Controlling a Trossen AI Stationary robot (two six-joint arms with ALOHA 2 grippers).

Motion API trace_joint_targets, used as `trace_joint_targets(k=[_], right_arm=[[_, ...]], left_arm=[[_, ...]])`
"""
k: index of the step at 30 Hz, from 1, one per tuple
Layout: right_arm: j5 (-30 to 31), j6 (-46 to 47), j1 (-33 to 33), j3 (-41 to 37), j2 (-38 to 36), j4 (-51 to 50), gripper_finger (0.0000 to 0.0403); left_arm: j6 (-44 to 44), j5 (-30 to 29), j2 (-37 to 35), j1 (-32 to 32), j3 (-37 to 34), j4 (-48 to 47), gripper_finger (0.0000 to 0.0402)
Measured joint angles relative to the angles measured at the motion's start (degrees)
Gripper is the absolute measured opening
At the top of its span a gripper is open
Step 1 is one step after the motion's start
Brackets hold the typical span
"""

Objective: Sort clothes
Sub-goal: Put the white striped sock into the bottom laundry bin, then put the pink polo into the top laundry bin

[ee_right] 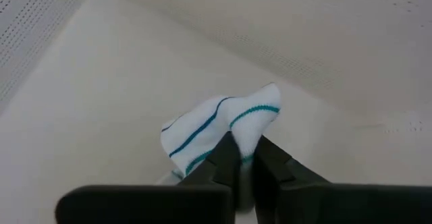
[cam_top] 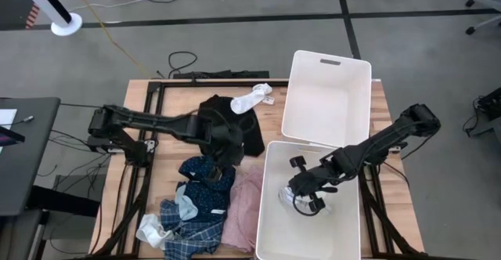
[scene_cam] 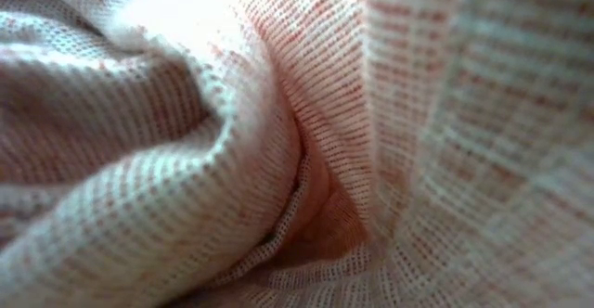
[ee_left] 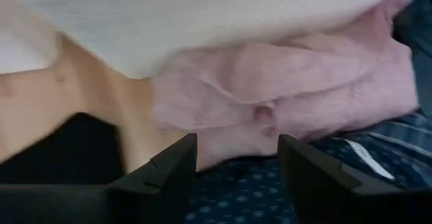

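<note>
My right gripper (cam_top: 304, 196) is inside the near white bin (cam_top: 270, 236), shut on a white sock with teal stripes (ee_right: 219, 126). My left gripper (cam_top: 225, 157) is open, well above the navy dotted piece (cam_top: 205, 172) at the near edge of the black shirt (cam_top: 235, 119). In the left wrist view its fingers (ee_left: 177, 166) stand apart over the navy cloth (ee_left: 236, 197), with the pink piece (ee_left: 304, 82) just beyond. The pink piece (cam_top: 244, 209) lies against the near bin's left wall. The blue plaid shirt (cam_top: 192, 227) lies at the near edge. Pink cloth (scene_cam: 278, 141) fills the low view. My right gripper pinches the sock between its two fingers at a bunched part (ee_right: 244, 146). The fingers slant down into the bin from the table's right side. The rest of the sock sticks out beyond the fingertips (ee_right: 226, 158) over the bin floor. Whether it rests on the floor I cannot tell.
A second white bin (cam_top: 325, 95) stands at the far right, touching the near bin. A white sock (cam_top: 252, 98) lies at the far edge beside the black shirt. Another light sock (cam_top: 153, 230) lies at the near left corner by the plaid shirt.
</note>
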Motion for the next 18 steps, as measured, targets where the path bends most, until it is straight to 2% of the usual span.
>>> trace_joint_targets(k=[6,10,13,18], right_arm=[[0.00,0.09,0.00,0.00,-0.02,0.32,0.0062],[-0.02,1.73,-0.39,0.00,-0.04,0.30,0.0088],[-0.02,2.95,-0.63,0.00,-0.07,0.28,0.0121],[-0.02,5.15,-1.08,0.00,-0.07,0.28,0.0191]], left_arm=[[-2.55,2.76,0.00,-4.94,-4.28,6.63,0.0199],[-1.82,2.52,0.00,-8.69,-7.13,12.24,0.0199],[0.74,-2.36,0.34,-11.83,-8.11,13.82,0.0199],[10.24,-10.80,1.17,-17.67,-11.12,15.58,0.0199]])
